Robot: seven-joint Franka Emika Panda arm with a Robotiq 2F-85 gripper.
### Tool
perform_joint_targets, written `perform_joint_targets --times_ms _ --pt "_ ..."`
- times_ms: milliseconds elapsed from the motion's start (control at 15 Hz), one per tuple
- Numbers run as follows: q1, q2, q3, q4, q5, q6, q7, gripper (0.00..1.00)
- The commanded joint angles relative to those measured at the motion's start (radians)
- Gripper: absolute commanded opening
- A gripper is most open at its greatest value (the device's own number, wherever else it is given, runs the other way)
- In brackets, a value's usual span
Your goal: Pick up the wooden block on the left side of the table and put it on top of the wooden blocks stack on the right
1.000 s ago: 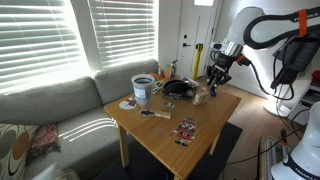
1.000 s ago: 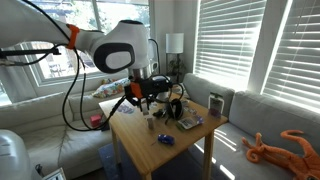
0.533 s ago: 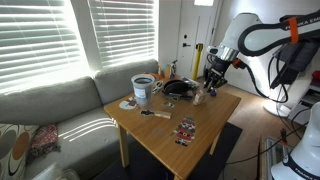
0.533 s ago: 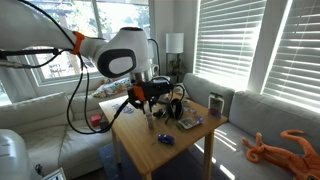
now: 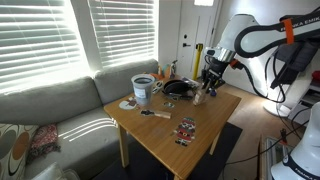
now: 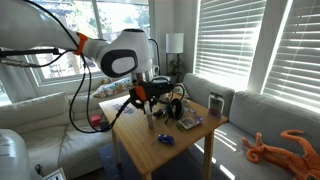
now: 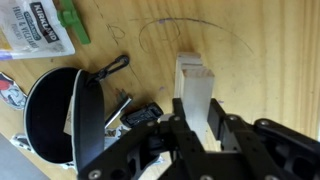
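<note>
My gripper comes in from the bottom middle of the wrist view. Its two fingers stand on either side of a pale column of wood that runs up toward the centre of the frame. The end between my fingers I take to be the wooden block, and the far end resting on the table to be the stack. I cannot see a seam where one ends and the other begins. The fingers sit close against the wood, but I cannot tell whether they are pressing it or only bracketing it.

I am directly above the column so that the block's weight goes straight down through the pile and does not push it sideways. A narrow pile like this would, I judge, topple at a slight nudge.

The open black case fills the lower left of the wrist view, near the stack. That is a reason to keep any move vertical. A green-edged packet lies in the upper left corner, well apart.

In both exterior views the gripper hangs low over the table.
</note>
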Motion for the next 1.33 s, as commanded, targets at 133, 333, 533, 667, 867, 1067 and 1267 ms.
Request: perform_joint_targets --times_ms 133,333,533,667,867,1067,1267 --pt "-0.019 0.026 0.013 0.03 0.005 -0.01 -0.004 0.07" --pt "-0.018 0.031 0.015 0.033 0.006 -0.01 -0.003 0.07" --pt "-0.018 0.033 0.018 0.035 0.006 -0.012 0.0 0.07" --pt "-0.019 0.032 0.023 0.037 0.004 -0.016 0.006 0.07" --pt "-0.018 0.029 0.028 0.037 0.003 -0.019 0.011 0.07" --pt "-0.018 0.029 0.033 0.035 0.001 -0.022 0.015 0.07" --pt "-0.019 0.028 0.038 0.033 -0.002 -0.022 0.019 0.07"
